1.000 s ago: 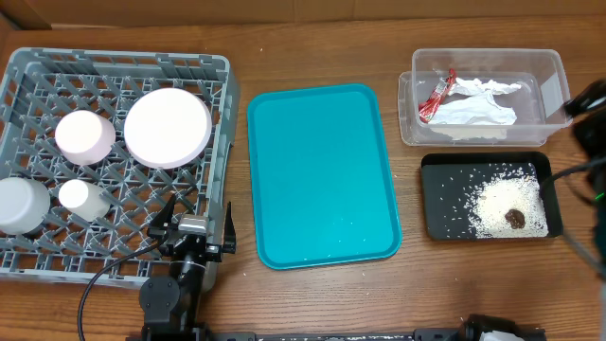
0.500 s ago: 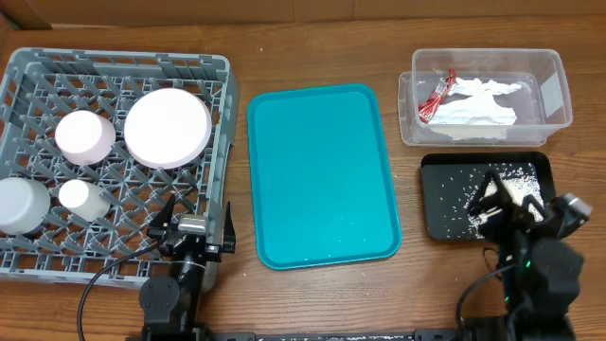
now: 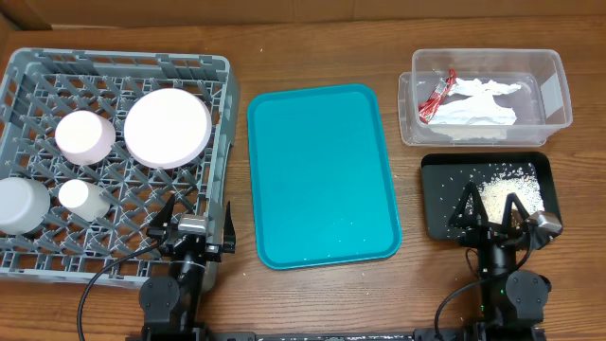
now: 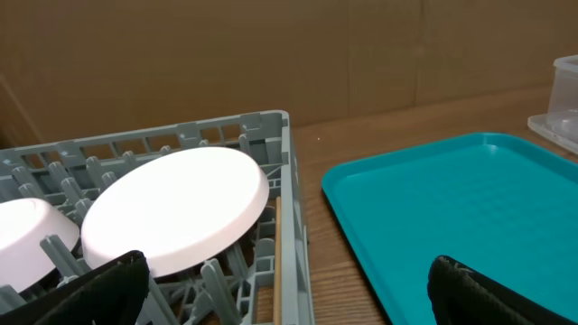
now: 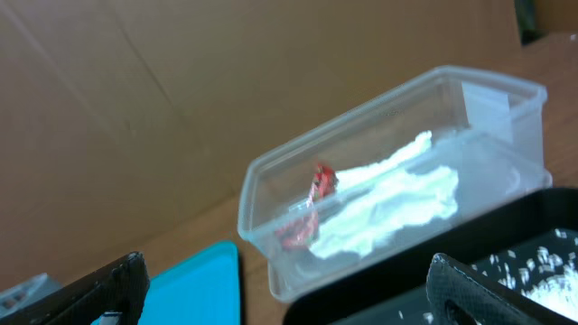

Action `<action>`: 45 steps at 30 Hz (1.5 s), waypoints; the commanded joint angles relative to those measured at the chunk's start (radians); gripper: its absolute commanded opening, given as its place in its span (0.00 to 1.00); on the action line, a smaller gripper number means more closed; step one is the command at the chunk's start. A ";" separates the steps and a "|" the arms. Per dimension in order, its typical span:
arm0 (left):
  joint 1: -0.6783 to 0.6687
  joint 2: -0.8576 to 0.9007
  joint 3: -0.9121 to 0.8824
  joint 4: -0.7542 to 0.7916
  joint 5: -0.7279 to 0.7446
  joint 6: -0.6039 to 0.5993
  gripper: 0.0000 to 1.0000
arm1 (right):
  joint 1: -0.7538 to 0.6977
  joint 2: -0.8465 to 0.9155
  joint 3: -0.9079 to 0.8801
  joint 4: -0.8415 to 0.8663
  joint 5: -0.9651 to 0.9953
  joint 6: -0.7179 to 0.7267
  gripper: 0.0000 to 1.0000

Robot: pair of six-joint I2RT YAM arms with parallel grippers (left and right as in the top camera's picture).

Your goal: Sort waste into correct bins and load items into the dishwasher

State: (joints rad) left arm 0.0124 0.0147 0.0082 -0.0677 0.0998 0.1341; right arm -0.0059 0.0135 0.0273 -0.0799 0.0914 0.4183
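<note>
The grey dish rack (image 3: 222, 142) at left holds a large white plate (image 3: 168, 127), a pinkish bowl (image 3: 84, 136), a pale bowl (image 3: 19, 205) and a small cup (image 3: 80, 197). The clear tub (image 3: 554, 71) at back right holds the red wrapper (image 3: 434, 97) and the white napkin (image 3: 478, 106). The black tray (image 3: 436, 213) below it holds rice (image 3: 507, 189). The brown lump is hidden. My right gripper (image 3: 490, 216) is open and empty over the black tray's front part. My left gripper (image 3: 196, 225) is open and empty at the rack's front right corner.
The teal tray (image 3: 322, 170) lies between the rack and the bins. In the left wrist view a thin strip of the table top shows through a gap in the rack's right wall (image 4: 287, 181), next to the plate (image 4: 176, 208). The right wrist view shows the tub (image 5: 397, 108) and wrapper (image 5: 312, 194).
My right arm has swung in from the table's right edge and now hovers well above the table at the black tray's front. The left arm has not moved.
</note>
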 commanded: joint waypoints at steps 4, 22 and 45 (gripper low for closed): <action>-0.007 -0.010 -0.003 -0.003 -0.003 0.000 1.00 | 0.007 -0.011 -0.019 0.002 -0.036 -0.149 1.00; -0.007 -0.010 -0.003 -0.003 -0.003 0.000 1.00 | 0.006 -0.011 -0.019 0.001 -0.042 -0.273 1.00; -0.007 -0.010 -0.003 -0.003 -0.003 0.000 1.00 | 0.006 -0.011 -0.019 0.001 -0.042 -0.273 1.00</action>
State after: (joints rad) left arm 0.0124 0.0151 0.0082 -0.0677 0.0998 0.1345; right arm -0.0055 0.0128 0.0185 -0.0834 0.0555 0.1555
